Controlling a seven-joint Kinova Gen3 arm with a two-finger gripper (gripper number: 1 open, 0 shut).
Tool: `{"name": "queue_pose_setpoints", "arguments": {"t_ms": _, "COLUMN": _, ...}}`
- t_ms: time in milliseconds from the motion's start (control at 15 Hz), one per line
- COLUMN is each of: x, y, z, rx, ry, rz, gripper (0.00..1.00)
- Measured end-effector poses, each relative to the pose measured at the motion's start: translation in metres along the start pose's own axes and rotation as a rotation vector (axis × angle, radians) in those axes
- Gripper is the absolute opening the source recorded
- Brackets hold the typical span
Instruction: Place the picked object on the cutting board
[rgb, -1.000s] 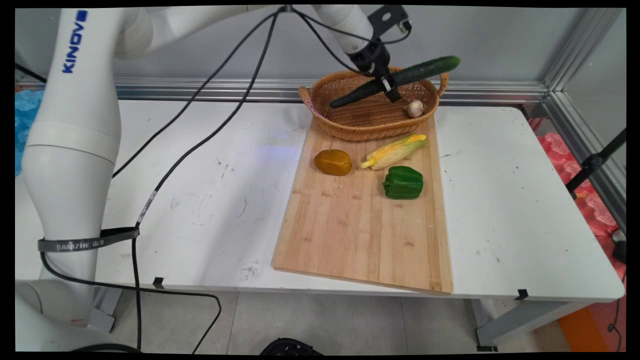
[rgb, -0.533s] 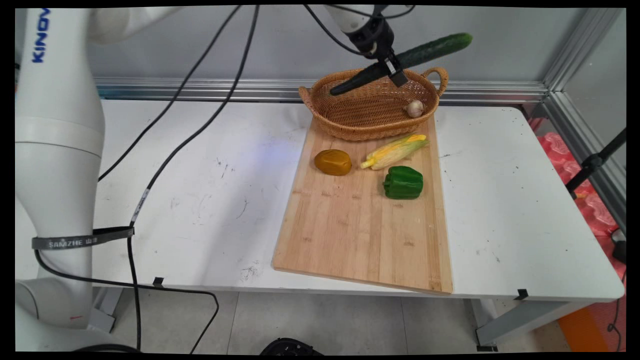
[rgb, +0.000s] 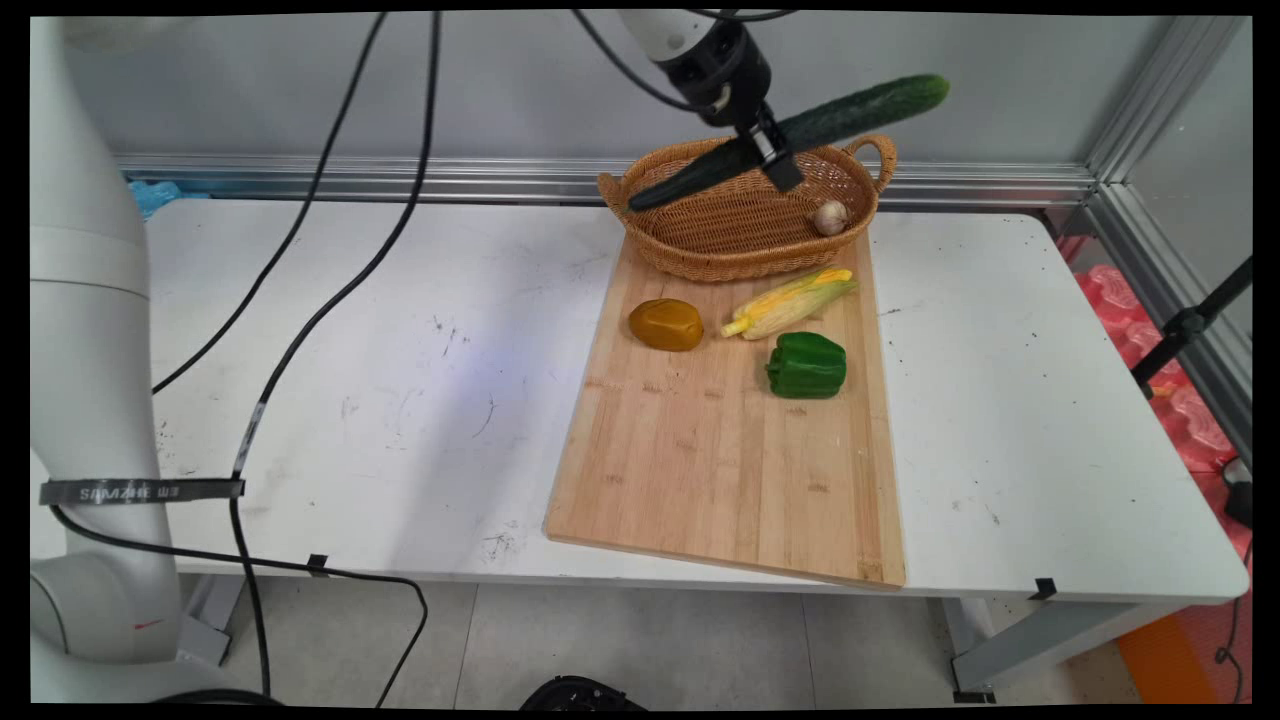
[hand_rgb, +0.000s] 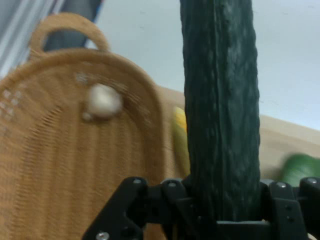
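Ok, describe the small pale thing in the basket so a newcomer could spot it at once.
At the far end of the board stands a wicker basket. At its right end, just inside the rim, lies a garlic bulb, the only thing lying in it, small, round and whitish.

**One readable marking**

A grey band (rgb: 140, 491) wrapped round the white arm link at the near left carries pale lettering that reads roughly "SAMZHE", followed by small characters too tiny to make out. No other text is legible.
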Motion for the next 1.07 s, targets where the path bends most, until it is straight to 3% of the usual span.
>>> {"name": "queue_pose_setpoints", "arguments": {"t_ms": 600, "x": -0.045, "y": 0.096, "z": -0.039, "rx": -0.124, "ry": -0.077, "rz": -0.034, "gripper": 0.0}}
{"name": "queue_pose_setpoints", "arguments": {"t_ms": 1067, "x": -0.08, "y": 0.154, "z": -0.024, "rx": -0.172, "ry": -0.12, "rz": -0.057, "gripper": 0.0}}
